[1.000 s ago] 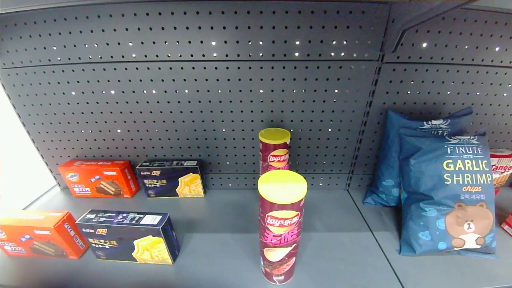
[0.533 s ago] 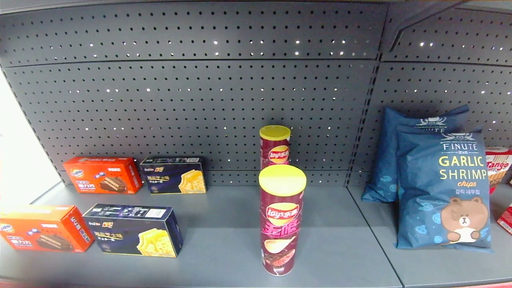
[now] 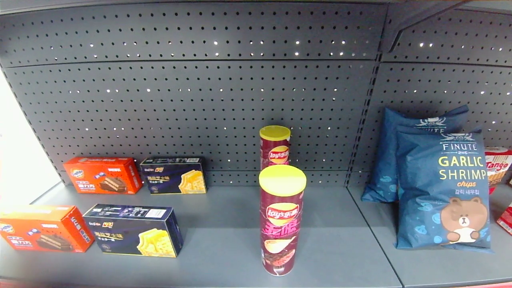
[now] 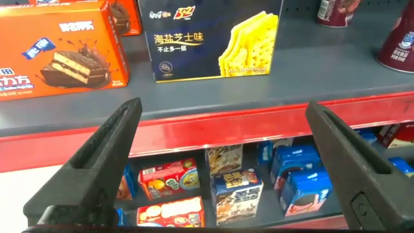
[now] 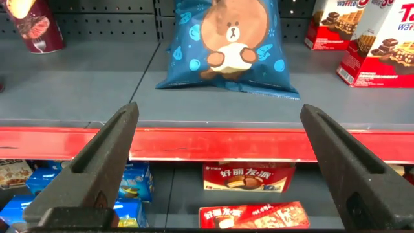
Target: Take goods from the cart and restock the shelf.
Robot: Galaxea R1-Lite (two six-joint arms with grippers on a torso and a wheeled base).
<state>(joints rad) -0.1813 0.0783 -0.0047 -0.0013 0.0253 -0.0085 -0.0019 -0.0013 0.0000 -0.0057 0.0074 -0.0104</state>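
On the grey shelf (image 3: 224, 216) two maroon chip cans with yellow lids stand one behind the other, the front can (image 3: 282, 220) and the back can (image 3: 275, 146). To their left lie navy cracker boxes (image 3: 134, 236) and orange cake boxes (image 3: 44, 228). Blue chip bags (image 3: 444, 192) lean at the right. My left gripper (image 4: 223, 107) is open and holds nothing, in front of the shelf's red edge (image 4: 220, 126), facing a navy box (image 4: 210, 35). My right gripper (image 5: 218, 109) is open and holds nothing, facing the bear-printed bag (image 5: 226, 42).
A perforated back panel (image 3: 192, 104) rises behind the goods. Bare shelf room lies between the navy boxes and the cans, and between the cans and the bags. Wafer boxes (image 5: 378, 42) stand right of the bags. A lower shelf holds more boxes (image 5: 249, 176).
The head camera shifted slightly between one second and half a second ago, so the whole picture moved. The goods on the shelf have kept their places.
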